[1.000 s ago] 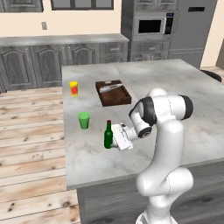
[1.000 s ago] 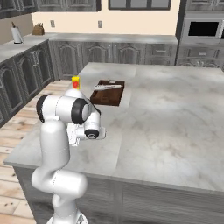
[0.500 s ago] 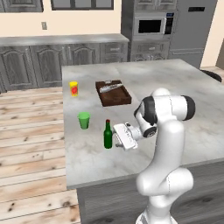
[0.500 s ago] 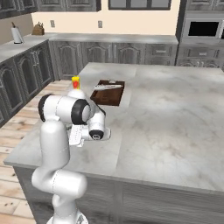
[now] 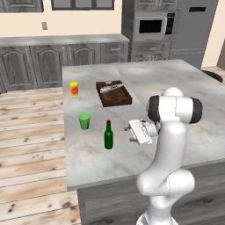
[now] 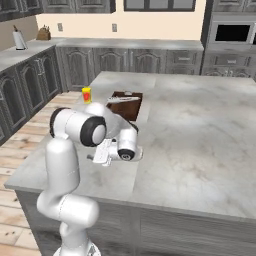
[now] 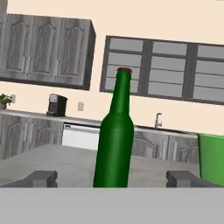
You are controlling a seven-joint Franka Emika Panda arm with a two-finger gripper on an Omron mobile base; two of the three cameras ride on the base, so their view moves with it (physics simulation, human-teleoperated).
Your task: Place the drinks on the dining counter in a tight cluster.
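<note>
We saw the green bottle [image 5: 108, 136] standing upright on the dining counter [image 5: 184, 83], near its left edge and toward the front. Our gripper [image 5: 130, 133] sat just to the bottle's right, level with it, jaws spread wide and holding nothing; in the hand view the bottle [image 7: 115, 136] stood between the fingertips [image 7: 42, 177] but apart from them. A green cup [image 5: 84, 121] stood near the bottle, a yellow cup [image 5: 74, 88] farther back along that edge, and a brown tray [image 5: 114, 93] toward the middle.
</note>
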